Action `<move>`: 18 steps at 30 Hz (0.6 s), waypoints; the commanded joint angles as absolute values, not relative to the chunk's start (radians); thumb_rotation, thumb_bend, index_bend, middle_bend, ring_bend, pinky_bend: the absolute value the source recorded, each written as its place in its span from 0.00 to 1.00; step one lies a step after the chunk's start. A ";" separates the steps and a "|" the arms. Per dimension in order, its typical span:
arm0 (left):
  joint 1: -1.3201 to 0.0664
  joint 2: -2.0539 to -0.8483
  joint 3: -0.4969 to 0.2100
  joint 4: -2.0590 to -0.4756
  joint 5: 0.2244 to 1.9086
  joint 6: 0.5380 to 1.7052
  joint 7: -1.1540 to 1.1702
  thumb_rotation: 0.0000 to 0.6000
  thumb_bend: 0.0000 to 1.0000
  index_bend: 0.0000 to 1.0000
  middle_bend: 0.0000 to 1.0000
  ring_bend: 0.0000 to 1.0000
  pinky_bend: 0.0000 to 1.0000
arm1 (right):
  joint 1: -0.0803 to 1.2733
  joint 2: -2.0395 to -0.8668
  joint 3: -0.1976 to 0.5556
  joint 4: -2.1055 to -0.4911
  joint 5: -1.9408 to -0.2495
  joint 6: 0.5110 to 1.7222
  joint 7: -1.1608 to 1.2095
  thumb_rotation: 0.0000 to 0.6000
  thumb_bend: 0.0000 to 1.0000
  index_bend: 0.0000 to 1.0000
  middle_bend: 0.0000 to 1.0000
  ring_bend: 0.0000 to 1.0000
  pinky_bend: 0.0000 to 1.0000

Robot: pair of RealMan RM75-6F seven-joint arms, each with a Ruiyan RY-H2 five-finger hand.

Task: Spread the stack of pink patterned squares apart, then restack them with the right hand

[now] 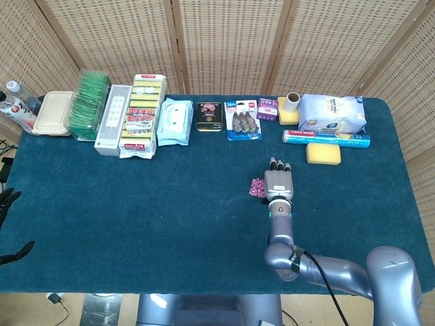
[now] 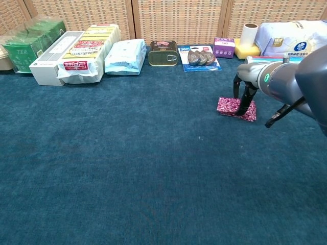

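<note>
The pink patterned squares (image 2: 230, 105) lie on the blue cloth right of centre, bunched in a low pile with edges slightly offset. My right hand (image 2: 246, 88) stands over their right part, and its dark fingers (image 2: 248, 100) come down onto them and rest on the pile. From the head view only a corner of the squares (image 1: 257, 188) shows left of the right hand (image 1: 278, 184), whose back faces up. My left hand (image 1: 7, 199) shows only as dark fingertips at the far left edge, spread apart and holding nothing.
Along the back edge stand a green tea box (image 2: 26, 45), a sponge pack (image 2: 87, 48), wet wipes (image 2: 125, 56), a tin (image 2: 163, 53), a blister pack (image 2: 200, 57), a purple box (image 2: 224, 47), a foil roll (image 1: 326, 138) and a yellow sponge (image 1: 323, 153).
</note>
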State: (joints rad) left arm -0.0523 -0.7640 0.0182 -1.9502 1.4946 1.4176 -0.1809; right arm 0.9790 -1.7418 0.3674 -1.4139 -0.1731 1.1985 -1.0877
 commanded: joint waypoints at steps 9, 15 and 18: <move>-0.052 -0.765 0.018 -1.950 1.494 1.419 -0.180 1.00 0.23 0.00 0.00 0.00 0.06 | 0.978 -1.746 0.362 -1.411 -0.183 1.207 -1.069 0.91 0.26 0.33 0.00 0.00 0.05; -0.051 -0.765 0.018 -1.951 1.496 1.421 -0.178 1.00 0.23 0.00 0.00 0.00 0.06 | 0.977 -1.756 0.366 -1.414 -0.185 1.224 -1.055 0.91 0.25 0.33 0.00 0.00 0.05; -0.050 -0.765 0.019 -1.950 1.497 1.422 -0.179 1.00 0.23 0.00 0.00 0.00 0.06 | 0.977 -1.758 0.365 -1.415 -0.185 1.227 -1.055 0.91 0.25 0.33 0.00 0.00 0.05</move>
State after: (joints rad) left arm -0.0498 -0.7653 0.0185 -1.9500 1.4970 1.4221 -0.1789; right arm 0.9767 -1.7577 0.3654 -1.4154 -0.1851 1.2269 -1.0551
